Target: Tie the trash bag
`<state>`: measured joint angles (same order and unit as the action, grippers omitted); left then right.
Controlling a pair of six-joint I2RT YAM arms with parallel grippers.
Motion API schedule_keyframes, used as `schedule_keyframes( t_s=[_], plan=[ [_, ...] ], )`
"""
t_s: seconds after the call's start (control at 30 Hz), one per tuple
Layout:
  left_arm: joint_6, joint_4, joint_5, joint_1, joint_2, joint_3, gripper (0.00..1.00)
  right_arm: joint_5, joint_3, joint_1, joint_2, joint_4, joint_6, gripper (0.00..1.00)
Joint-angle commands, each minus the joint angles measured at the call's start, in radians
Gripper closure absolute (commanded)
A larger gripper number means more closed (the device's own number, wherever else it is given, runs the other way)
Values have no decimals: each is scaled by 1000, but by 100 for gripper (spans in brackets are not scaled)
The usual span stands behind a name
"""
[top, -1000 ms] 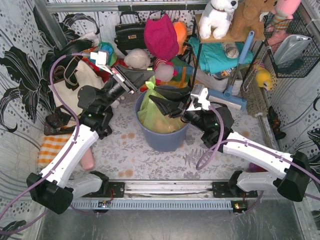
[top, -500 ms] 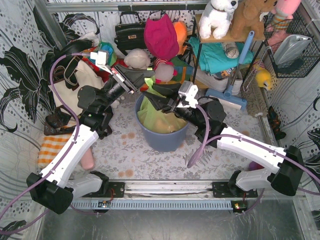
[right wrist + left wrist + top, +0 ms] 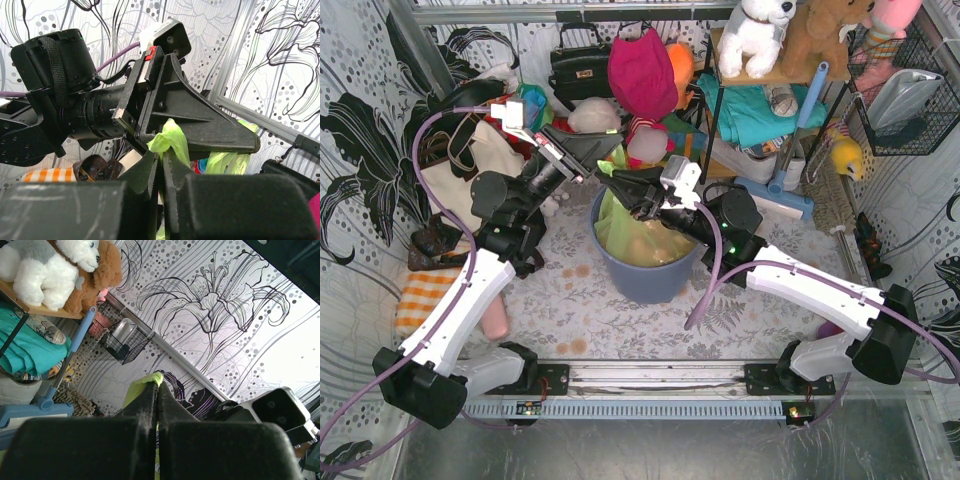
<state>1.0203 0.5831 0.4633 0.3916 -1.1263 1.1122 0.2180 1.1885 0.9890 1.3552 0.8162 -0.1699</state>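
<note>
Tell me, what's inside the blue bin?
A green trash bag sits inside the bin, with tan crumpled paper showing through it. The bag covers the bin's bottom, so anything beneath it cannot be seen.

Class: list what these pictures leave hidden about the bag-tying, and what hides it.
1. Top view: whether a knot exists; the left gripper and right gripper cover the trash bag at its top.
2. Both wrist views: the bag's body, behind each camera's own shut jaws; only green scraps show.
3. Top view: the bag's bottom, inside the bin.
</note>
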Motion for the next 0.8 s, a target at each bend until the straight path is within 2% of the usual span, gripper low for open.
schedule_keyframes(
  t_s=[0.0,0.3,0.6,0.77],
  plan=[
    [-22,1,25,8,9,1,100,38,53,4,-7,30,-23,99],
    [-85,-63,-26,-10,-5,18,100,136,20,5,-99,-58,-2,100],
    [-220,-204,-108,-43,-45,85,100,352,18,5,-261,-472,-9,100],
    [-245,-235,-126,-64,-95,130,100,586,40,4,-273,-677,-6,100]
  ],
)
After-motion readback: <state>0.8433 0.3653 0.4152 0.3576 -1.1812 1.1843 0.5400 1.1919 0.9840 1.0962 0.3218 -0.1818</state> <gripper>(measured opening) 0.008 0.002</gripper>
